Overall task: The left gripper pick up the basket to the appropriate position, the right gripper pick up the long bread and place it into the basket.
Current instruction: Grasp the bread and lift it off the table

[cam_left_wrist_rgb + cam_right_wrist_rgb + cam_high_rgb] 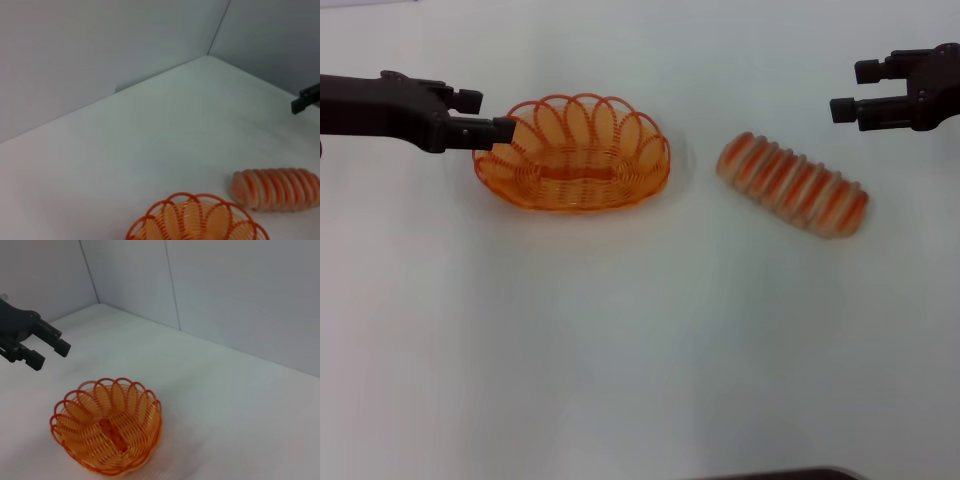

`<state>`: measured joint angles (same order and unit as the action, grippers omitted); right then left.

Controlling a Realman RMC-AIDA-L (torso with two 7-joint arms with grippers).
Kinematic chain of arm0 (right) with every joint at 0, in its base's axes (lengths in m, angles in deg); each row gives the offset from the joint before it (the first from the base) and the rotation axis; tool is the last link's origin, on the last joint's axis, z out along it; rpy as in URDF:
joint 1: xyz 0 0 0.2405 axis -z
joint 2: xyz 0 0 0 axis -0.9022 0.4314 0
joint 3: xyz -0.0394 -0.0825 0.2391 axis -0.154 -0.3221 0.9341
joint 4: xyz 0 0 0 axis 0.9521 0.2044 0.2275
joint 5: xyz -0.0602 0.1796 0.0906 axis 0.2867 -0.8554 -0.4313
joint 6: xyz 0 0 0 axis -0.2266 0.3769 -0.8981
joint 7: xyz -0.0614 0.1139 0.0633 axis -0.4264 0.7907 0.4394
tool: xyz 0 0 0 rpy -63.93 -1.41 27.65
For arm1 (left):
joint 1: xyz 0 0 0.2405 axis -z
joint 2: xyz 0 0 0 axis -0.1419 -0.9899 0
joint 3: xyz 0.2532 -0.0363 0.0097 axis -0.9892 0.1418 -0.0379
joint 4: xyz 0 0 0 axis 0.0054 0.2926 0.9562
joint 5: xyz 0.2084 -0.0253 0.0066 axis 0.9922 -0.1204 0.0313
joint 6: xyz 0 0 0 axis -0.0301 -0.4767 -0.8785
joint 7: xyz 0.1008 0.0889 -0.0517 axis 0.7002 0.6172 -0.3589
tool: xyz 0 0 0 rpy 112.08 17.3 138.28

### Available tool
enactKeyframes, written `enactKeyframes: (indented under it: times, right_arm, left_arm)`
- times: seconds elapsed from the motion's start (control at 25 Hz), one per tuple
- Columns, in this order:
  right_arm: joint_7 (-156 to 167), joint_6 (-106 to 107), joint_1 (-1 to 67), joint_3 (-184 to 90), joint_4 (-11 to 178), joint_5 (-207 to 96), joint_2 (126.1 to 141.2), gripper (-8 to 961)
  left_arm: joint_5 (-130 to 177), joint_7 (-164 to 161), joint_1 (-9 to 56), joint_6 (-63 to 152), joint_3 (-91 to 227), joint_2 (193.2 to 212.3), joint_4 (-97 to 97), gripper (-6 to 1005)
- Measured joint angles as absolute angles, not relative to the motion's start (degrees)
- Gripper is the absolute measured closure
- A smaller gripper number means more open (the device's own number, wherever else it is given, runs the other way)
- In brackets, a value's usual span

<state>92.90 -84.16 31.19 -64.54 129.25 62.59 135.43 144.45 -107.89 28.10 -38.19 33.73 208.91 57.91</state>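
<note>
The orange wire basket (572, 155) stands on the white table, left of centre, and is empty. It also shows in the left wrist view (197, 220) and the right wrist view (107, 425). My left gripper (485, 115) is open at the basket's left rim, its lower finger close to the loops. The right wrist view shows this gripper (47, 342) with its fingers apart, holding nothing. The long bread (792, 183) lies slantwise on the table right of the basket, also in the left wrist view (276, 189). My right gripper (850, 90) is open and empty, beyond the bread's right end.
The white table (620, 330) stretches toward me in front of both things. Grey walls (225, 295) close off the table's far side and meet in a corner. A dark edge (770, 474) shows at the bottom of the head view.
</note>
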Motion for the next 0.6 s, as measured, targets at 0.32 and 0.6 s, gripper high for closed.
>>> enactKeyframes:
  times: [0.32,0.6]
  right_arm:
    - [92.2,-84.0,31.5,-65.4,129.3,62.9,135.44,176]
    - [92.1,-84.7,32.0,-65.4,129.3,62.9,135.31,177]
  left_arm:
    - [149.7,-104.3,27.6,-38.8,32.2,208.78,58.7,353]
    - [151.2,-104.0,26.9,-40.9,30.7,208.98,59.7,356]
